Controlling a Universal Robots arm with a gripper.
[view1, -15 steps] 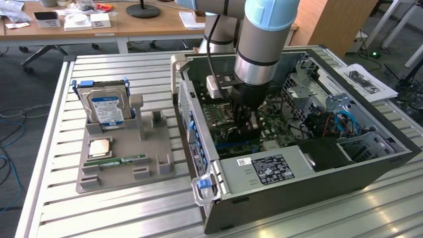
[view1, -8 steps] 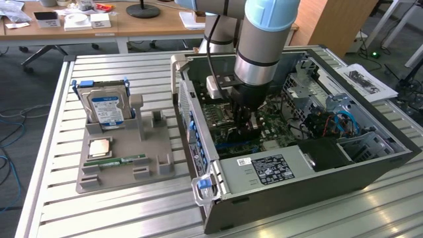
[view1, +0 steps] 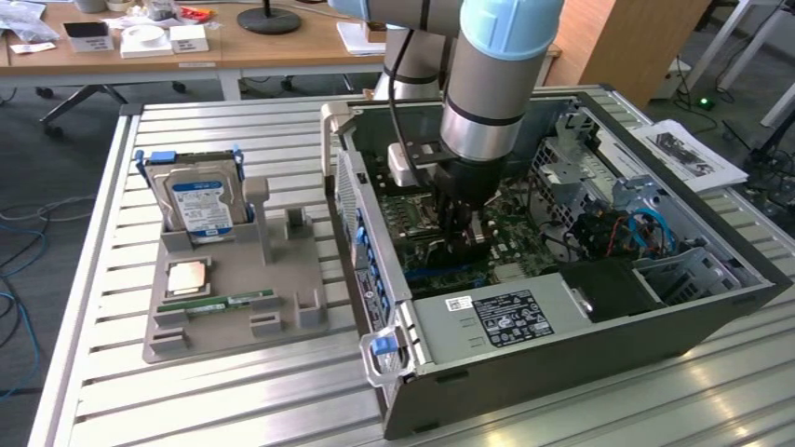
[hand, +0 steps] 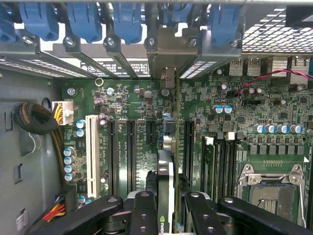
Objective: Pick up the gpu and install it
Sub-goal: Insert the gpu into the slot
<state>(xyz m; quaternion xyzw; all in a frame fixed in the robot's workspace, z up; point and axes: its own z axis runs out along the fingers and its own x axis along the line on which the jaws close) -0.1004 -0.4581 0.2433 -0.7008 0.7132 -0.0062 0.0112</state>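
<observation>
Gripping the gpu (hand: 166,171) edge-on, jaws clamped partway, long axis toward the motherboard's (hand: 230,127) rear brackets.

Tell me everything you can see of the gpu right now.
The gpu is seen edge-on in the wrist view, a thin card standing upright between the black fingers of the gripper, which are shut on it. A black part with a green logo shows near the grip, and its silver end bracket runs to the rear slot openings of the computer case. It hangs over the green motherboard, in line with the expansion slots. Whether it is seated I cannot tell.
</observation>
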